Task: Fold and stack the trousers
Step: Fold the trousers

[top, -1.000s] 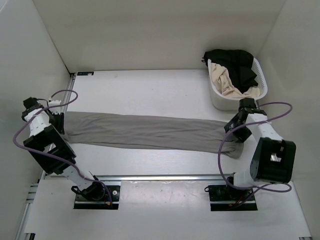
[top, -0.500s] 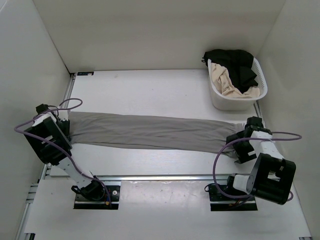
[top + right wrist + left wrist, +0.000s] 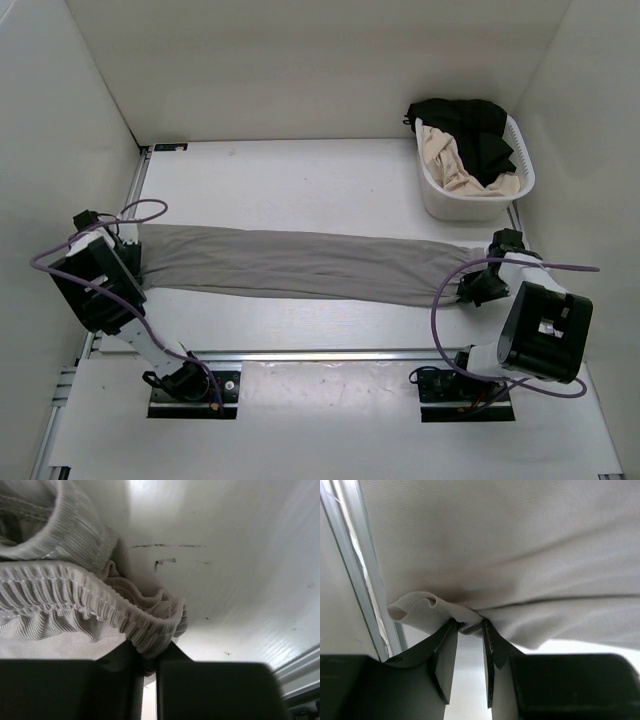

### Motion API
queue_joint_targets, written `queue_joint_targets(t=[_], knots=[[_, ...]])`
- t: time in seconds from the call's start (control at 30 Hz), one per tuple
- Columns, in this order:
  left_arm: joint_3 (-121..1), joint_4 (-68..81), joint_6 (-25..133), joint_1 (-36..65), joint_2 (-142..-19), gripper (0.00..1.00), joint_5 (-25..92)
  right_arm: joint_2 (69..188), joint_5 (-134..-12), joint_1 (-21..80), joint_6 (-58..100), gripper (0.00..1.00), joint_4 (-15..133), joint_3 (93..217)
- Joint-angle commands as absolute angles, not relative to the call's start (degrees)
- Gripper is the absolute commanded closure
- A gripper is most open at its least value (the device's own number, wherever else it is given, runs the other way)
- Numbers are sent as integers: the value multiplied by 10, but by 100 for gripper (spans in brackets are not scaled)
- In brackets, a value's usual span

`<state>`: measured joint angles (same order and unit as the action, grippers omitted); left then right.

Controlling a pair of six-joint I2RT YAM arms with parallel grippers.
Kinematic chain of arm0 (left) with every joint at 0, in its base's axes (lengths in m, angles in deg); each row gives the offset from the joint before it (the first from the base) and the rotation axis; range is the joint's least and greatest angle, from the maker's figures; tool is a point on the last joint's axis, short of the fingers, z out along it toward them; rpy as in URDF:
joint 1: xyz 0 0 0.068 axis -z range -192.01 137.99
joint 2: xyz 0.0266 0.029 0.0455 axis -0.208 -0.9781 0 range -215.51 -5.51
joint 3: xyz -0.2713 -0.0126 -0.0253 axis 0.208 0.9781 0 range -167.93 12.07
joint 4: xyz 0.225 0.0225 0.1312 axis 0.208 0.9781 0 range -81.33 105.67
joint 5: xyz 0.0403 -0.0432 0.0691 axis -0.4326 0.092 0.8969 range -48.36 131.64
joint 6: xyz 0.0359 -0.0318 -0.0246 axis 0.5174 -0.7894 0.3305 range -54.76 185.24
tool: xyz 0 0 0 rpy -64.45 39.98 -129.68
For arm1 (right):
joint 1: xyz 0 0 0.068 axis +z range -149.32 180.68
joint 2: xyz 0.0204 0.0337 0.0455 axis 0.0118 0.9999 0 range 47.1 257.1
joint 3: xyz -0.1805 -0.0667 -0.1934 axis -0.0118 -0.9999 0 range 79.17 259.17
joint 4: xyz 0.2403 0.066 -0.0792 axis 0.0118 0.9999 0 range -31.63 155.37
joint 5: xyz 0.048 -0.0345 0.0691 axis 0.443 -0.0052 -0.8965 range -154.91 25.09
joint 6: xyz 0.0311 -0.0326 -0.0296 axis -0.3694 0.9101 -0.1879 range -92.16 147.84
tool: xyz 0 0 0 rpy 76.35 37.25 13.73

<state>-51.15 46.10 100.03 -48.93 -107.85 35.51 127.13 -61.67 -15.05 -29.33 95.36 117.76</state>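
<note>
White table: trousers, basket

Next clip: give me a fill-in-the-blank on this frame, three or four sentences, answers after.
The trousers lying across the table are ____ in colour.
The right gripper is shut on their elastic ____.
The left gripper pinches the opposite end with its jaws ____.
The white basket stands at the table's far ____ corner.
Missing words: grey; waistband; shut; right.

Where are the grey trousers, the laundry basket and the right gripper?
grey trousers [image 3: 300, 265]: top view, mid-leg fabric.
laundry basket [image 3: 458, 208]: top view, white front wall.
right gripper [image 3: 149, 652]: right wrist view, between fingertips pinching the waistband.
</note>
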Motion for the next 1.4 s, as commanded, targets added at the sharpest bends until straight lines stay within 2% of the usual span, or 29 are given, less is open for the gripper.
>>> queue_joint_targets(t=[0.0, 0.23, 0.43, 0.53, 0.63, 0.67, 0.73, 0.77, 0.83, 0.93, 1.03, 1.17, 1.37], knots=[[-511, 491, 1011, -487, -1035, 62, 350, 1318, -560, -153, -304, 100, 853, 1141], [-597, 611, 1040, -480, -998, 59, 263, 1282, -444, -170, -206, 100, 928, 1255], [-594, 624, 1028, -406, -1019, 58, 259, 1217, -315, -159, -71, 100, 948, 1349], [-570, 610, 1012, -386, -1039, 58, 265, 1210, -279, -91, -18, 100, 953, 1373], [-551, 589, 998, -371, -1060, 58, 274, 1215, -191, 47, -11, 100, 974, 1389], [-546, 581, 998, -371, -1060, 58, 274, 1215, -169, 123, -23, 100, 984, 1395], [-536, 570, 993, -357, -1077, 58, 282, 1233, -130, 167, -85, 100, 1026, 1402], [-531, 564, 993, -346, -1082, 58, 287, 1238, -130, 162, -132, 100, 1086, 1402], [-531, 564, 993, -337, -1089, 58, 287, 1238, -155, 140, -219, 100, 1099, 1379], [-531, 564, 993, -332, -1089, 58, 287, 1204, -264, 30, -178, 100, 997, 1273], [-544, 564, 993, -332, -1089, 58, 287, 1233, -341, -66, -138, 100, 942, 1245], [-558, 564, 993, -326, -1095, 58, 287, 1281, -351, -103, -88, 100, 948, 1306], [-558, 569, 993, -320, -1095, 58, 287, 1282, -322, -128, -77, 100, 995, 1417]])
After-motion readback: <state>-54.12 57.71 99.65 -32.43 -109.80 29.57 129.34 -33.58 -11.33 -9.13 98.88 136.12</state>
